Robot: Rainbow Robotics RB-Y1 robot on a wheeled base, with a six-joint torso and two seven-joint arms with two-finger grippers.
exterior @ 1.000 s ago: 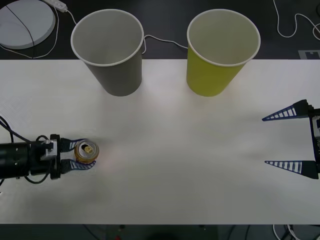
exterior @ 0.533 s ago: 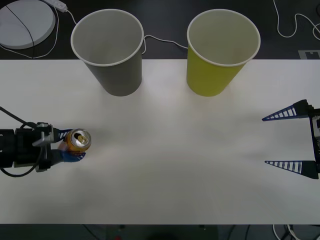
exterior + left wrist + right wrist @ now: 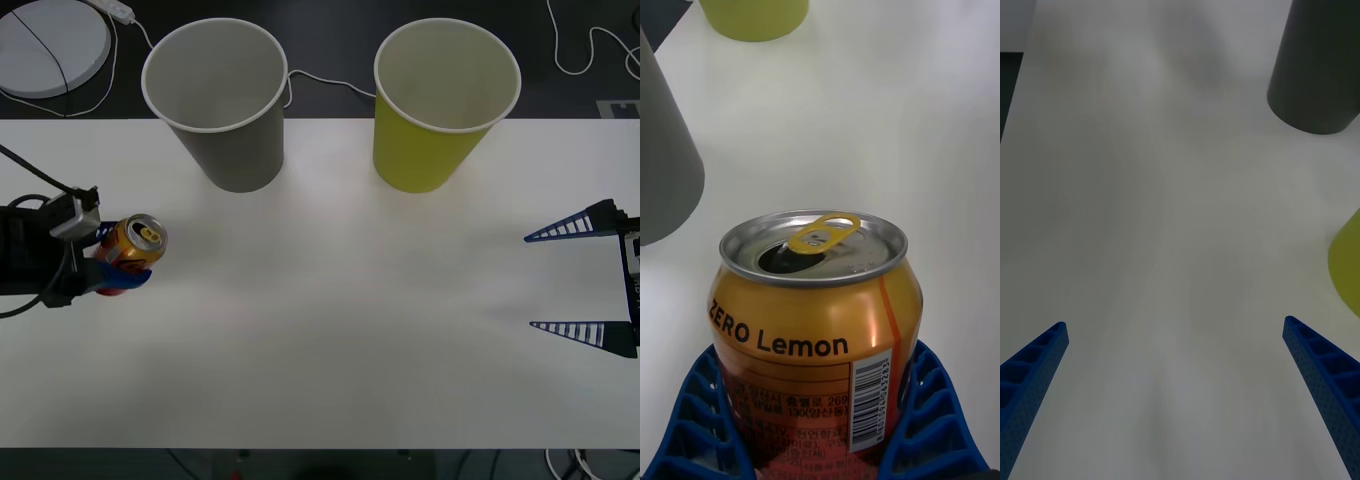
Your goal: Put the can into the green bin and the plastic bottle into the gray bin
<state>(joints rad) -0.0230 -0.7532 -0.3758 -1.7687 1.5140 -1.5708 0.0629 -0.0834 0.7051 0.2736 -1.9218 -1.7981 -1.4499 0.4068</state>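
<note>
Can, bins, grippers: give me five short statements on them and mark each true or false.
1. The left gripper holds the can. True.
2. The can lies inside the green bin. False: it is in the left gripper, at the table's left edge.
3. The right gripper is open. True.
4. The gray bin lies tipped over. False: it stands upright.
5. The can's tab opening is sealed. False: the left wrist view shows it open.
</note>
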